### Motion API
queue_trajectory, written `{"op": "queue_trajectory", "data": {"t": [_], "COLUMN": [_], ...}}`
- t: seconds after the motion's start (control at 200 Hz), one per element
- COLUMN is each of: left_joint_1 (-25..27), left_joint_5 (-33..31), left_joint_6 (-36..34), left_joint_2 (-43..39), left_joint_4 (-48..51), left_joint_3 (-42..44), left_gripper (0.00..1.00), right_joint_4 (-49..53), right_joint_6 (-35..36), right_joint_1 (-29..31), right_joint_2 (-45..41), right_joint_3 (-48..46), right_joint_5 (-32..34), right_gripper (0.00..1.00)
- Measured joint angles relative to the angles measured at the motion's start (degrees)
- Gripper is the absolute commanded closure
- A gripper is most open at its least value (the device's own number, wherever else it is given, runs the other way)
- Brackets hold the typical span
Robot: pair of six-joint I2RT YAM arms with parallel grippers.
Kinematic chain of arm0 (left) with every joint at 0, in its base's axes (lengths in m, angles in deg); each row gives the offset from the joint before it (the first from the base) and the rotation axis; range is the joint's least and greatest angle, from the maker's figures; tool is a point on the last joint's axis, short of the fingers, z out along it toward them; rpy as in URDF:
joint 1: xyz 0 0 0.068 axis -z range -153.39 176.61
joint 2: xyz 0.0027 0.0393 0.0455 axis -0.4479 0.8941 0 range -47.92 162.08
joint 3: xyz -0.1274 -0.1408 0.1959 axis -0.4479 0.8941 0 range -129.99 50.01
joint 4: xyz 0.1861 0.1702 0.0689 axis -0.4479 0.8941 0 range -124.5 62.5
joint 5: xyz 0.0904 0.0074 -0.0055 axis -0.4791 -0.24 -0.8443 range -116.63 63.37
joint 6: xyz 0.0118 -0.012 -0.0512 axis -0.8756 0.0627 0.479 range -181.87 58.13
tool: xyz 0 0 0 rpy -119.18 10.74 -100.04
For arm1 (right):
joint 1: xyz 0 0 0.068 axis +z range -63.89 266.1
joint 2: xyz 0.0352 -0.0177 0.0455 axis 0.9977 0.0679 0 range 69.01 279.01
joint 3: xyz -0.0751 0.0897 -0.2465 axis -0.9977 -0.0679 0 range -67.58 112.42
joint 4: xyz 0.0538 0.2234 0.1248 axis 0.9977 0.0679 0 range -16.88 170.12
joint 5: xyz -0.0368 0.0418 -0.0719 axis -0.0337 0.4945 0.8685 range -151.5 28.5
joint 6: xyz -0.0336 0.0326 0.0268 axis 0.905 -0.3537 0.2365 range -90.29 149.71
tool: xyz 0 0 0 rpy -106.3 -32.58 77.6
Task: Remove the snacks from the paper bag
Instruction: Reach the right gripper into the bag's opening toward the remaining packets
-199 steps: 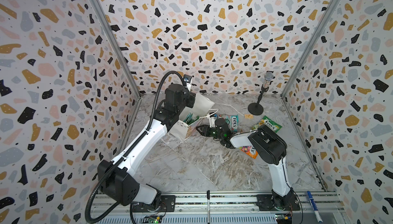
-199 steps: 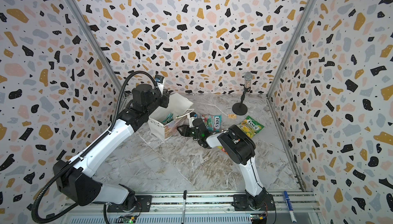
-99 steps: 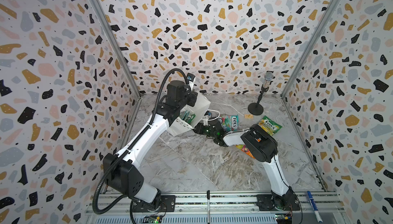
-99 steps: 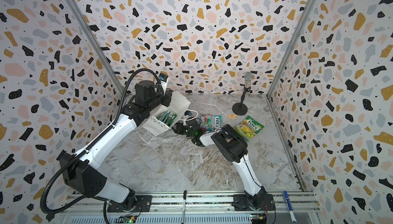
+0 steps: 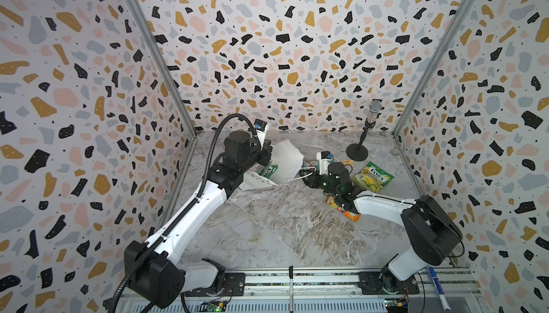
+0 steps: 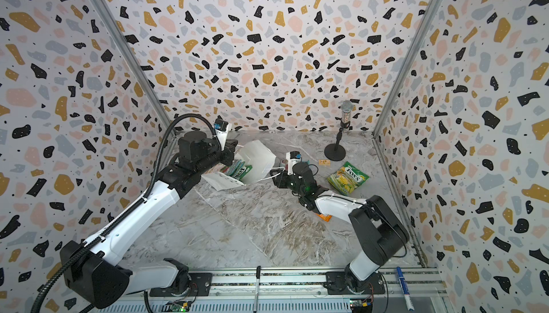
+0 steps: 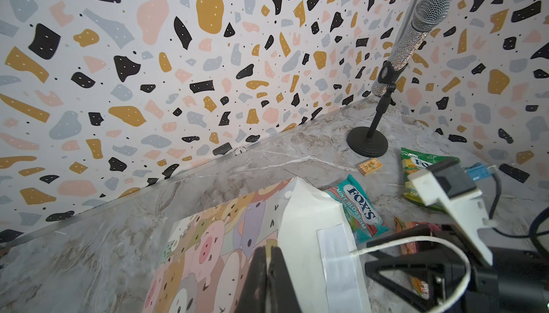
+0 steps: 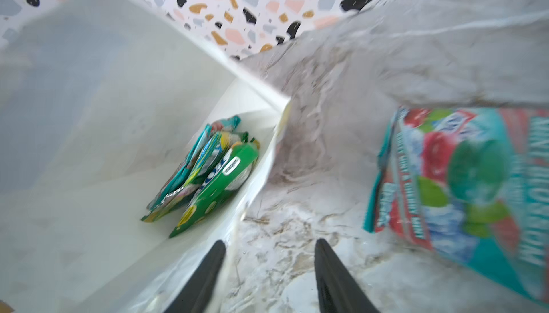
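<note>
**Ana:** Three packets lie out on the worktop [image 5: 282, 225], as far as I can count. The green-yellow packet [image 5: 372, 176] is nearest the right wall. The teal-red packet [image 7: 356, 207] is just beside the bag's mouth. The orange packet [image 5: 346, 212] is partly under the right arm [image 5: 383, 207].

**Ben:** And the paper bag [image 5: 286, 158]?

**Ana:** It lies on its side at the back left, with its mouth turned towards the middle. Its colourful wall [image 7: 208, 237] shows only in the left wrist view.

**Ben:** Anything in it?

**Ana:** Yes. More snacks [image 8: 208, 174] sit bunched at its closed end, with green and teal edges overlapping. I can't count them. Both top views catch them through the mouth.

**Ben:** How are the tools?

**Ana:** The left tool [image 7: 269, 252] has its jaws pressed together on the colourful wall, at the rim of the bag's mouth. The right tool [image 8: 270, 243] is at the mouth, jaws partly apart and holding nothing. One finger is over the bag's inner wall and the other over bare worktop, with the rim between them. One white cord handle [image 7: 416, 241] loops across it.
</note>
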Motion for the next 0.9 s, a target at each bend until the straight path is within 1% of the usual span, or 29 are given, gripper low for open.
{"op": "queue_trajectory", "data": {"t": [0.205, 0.35, 0.616, 0.796, 0.901], "left_joint_1": [0.6, 1.5, 2.4, 4.2, 5.4], "left_joint_5": [2.1, 3.0, 3.0, 3.0, 3.2], "left_joint_6": [1.5, 2.0, 2.1, 2.0, 2.0], "left_joint_2": [-3.1, -3.4, -3.7, -3.7, -3.8], "left_joint_4": [-1.6, -2.1, -2.4, -1.9, -1.6], "left_joint_3": [5.5, 7.1, 7.8, 8.3, 9.0], "left_gripper": [1.00, 1.00, 1.00, 1.00, 1.00], "right_joint_4": [11.6, 17.0, 24.5, 27.4, 27.4], "right_joint_6": [6.5, 10.4, 15.2, 16.7, 17.4], "right_joint_1": [-2.9, -4.5, -4.5, -4.2, -2.8], "right_joint_2": [-9.2, -12.3, -13.0, -16.6, -17.9], "right_joint_3": [-0.6, -0.4, 0.2, 3.0, 5.4], "right_joint_5": [6.0, 8.9, 7.7, 4.8, 2.2], "right_gripper": [0.47, 0.45, 0.46, 0.46, 0.47]}}
